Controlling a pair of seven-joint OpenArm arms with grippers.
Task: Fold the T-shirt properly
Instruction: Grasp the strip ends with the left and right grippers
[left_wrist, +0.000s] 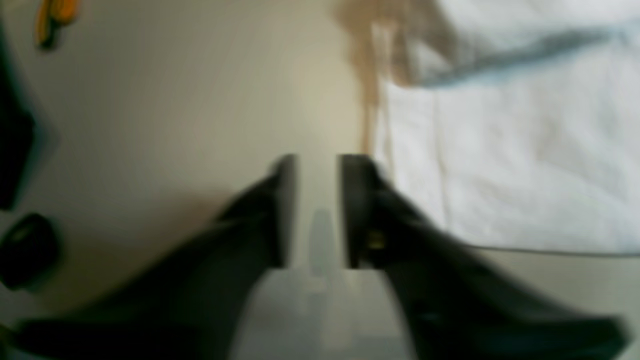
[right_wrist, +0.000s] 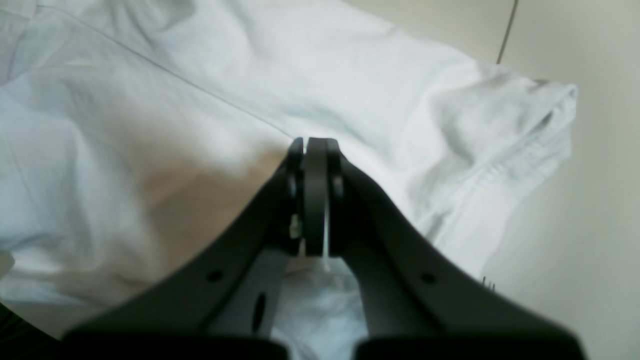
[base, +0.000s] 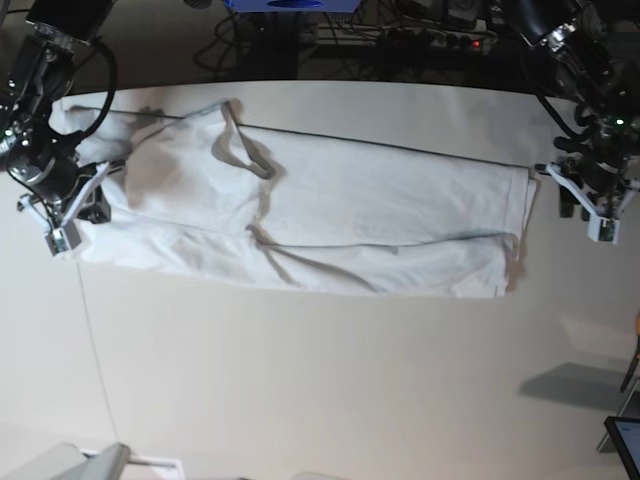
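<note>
Lying lengthwise across the worktop (base: 300, 400), 1 T-shirt (base: 330, 215) is half folded. Right hand (right_wrist: 315, 145) is hovering shut, empty, over its sleeve end; left hand (left_wrist: 317, 210) is standing spread, empty, beside the hem. Risk: right hand, once tugging, could be dragging the fold askew. 2 hands.

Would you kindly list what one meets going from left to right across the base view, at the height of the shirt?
Right gripper → T-shirt → bare table → left gripper.
</note>
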